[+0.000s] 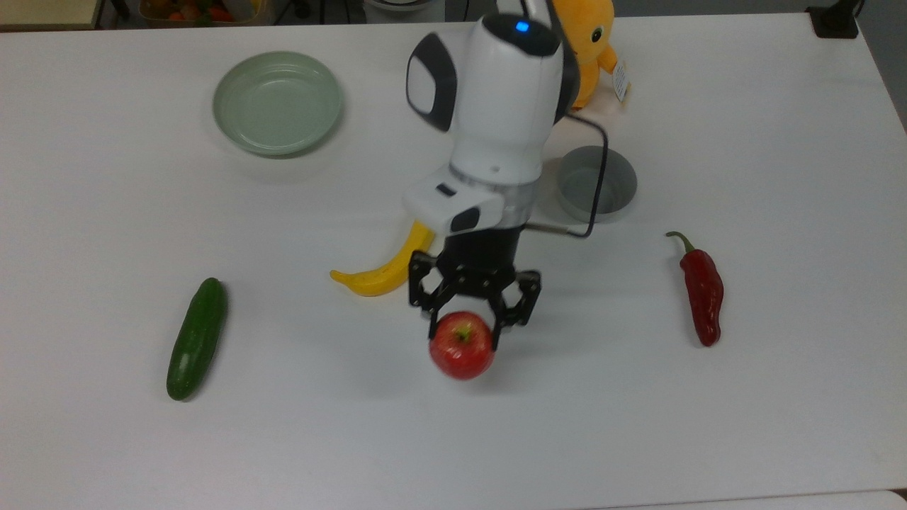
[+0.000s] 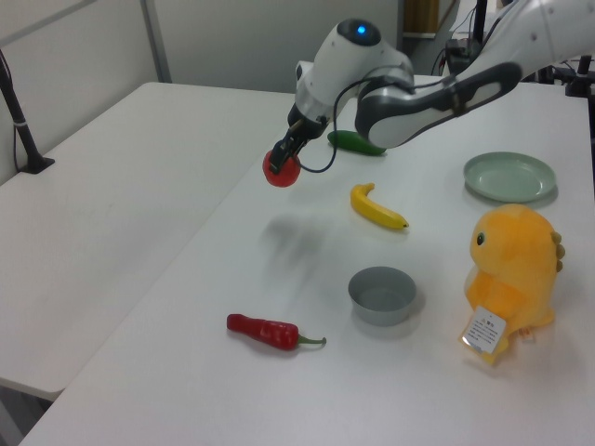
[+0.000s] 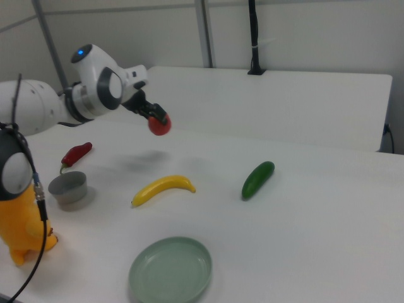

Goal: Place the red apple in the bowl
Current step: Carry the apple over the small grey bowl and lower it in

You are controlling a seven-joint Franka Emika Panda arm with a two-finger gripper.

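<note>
The red apple (image 1: 461,346) (image 2: 281,168) (image 3: 160,125) hangs in the air above the white table, held between the black fingers of my gripper (image 1: 465,331) (image 2: 282,163) (image 3: 158,121), which is shut on it. Its shadow lies on the table below. The grey bowl (image 1: 601,185) (image 2: 382,295) (image 3: 67,188) stands empty on the table, to the upper right of the apple in the top view and partly behind the arm's cable there.
A yellow banana (image 1: 382,273) lies just left of the gripper in the top view. A green cucumber (image 1: 196,338) lies far left, a dark-red chili pepper (image 1: 702,292) to the right, a pale-green dish (image 1: 278,103) and an orange plush toy (image 1: 589,42) at the back.
</note>
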